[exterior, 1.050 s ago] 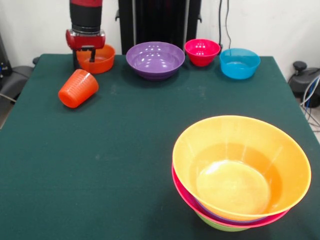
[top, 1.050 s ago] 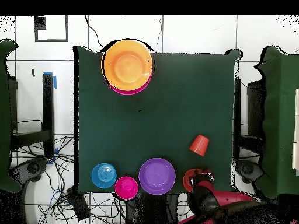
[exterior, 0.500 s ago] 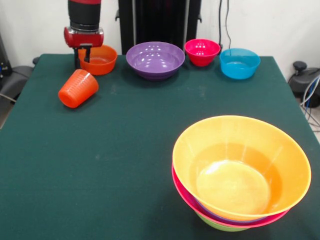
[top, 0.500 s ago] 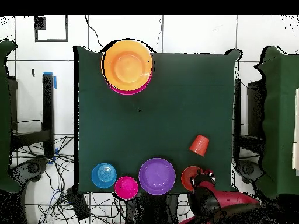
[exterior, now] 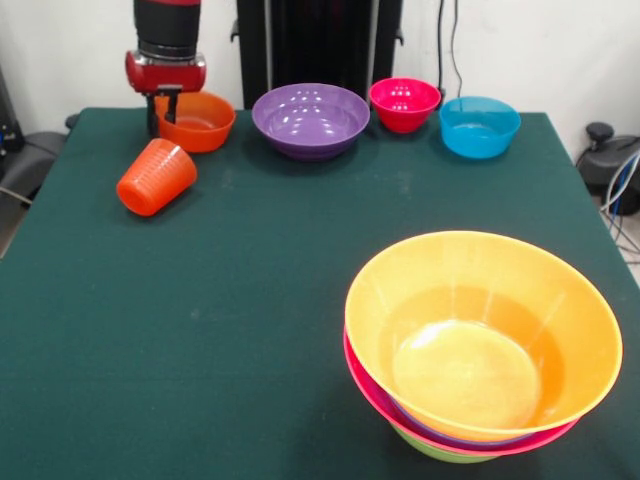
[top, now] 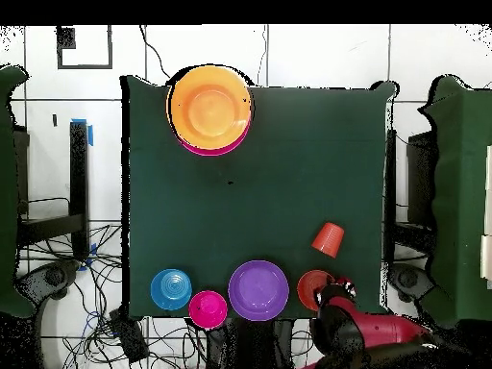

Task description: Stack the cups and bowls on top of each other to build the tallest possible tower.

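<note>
At the far left corner of the counter [exterior: 250, 300] in the front view, the small orange bowl [exterior: 198, 120] sits with the pincer [exterior: 167, 108] straddling its left rim, one finger inside and one outside. The fingers look close together about the rim, but whether they actually clamp it I cannot tell.

Just beside the bowl, the orange-red cup [exterior: 156, 177] lies tipped on its side. The purple bowl [exterior: 310, 119], the magenta-red bowl [exterior: 404, 103] and the blue bowl [exterior: 479, 125] line the same edge. The tower [exterior: 480, 345], topped by the large orange bowl, stands well apart at the near right.

A rim-only hold on glossy plastic could slip, dropping or tilting the bowl on a lift. A swing toward the tower might knock the cup, which would roll. The tower sits near the counter's edge, so a hard placement could shove it.

The tower's lower bowls show only as thin rims, but its base is in view. Overhead, the arm [top: 375, 332] partly covers the small bowl.
</note>
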Tool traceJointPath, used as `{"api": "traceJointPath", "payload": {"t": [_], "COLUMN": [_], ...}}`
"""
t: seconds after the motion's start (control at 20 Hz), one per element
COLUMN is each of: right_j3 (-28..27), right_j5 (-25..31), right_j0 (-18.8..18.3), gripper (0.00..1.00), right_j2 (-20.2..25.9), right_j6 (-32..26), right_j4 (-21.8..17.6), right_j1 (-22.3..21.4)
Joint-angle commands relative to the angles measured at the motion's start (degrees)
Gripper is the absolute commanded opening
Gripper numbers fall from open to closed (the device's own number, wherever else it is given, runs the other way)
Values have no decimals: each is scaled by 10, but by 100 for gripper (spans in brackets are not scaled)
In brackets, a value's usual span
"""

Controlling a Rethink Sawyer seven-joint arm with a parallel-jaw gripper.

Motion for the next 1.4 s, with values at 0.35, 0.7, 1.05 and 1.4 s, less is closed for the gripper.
{"api": "traceJointPath", "payload": {"t": [0.35, 0.7, 1.05, 1.4], "right_j3": [53, 85, 114, 97], "right_j5": [175, 255, 328, 350], "right_j0": [-6, -22, -25, -2], "gripper": [0, 0, 0, 0], "right_j2": [136, 187, 229, 250], "right_j6": [15, -4, -32, -11], "right_j4": [14, 58, 116, 151], "right_j1": [-157, -232, -324, -358]}}
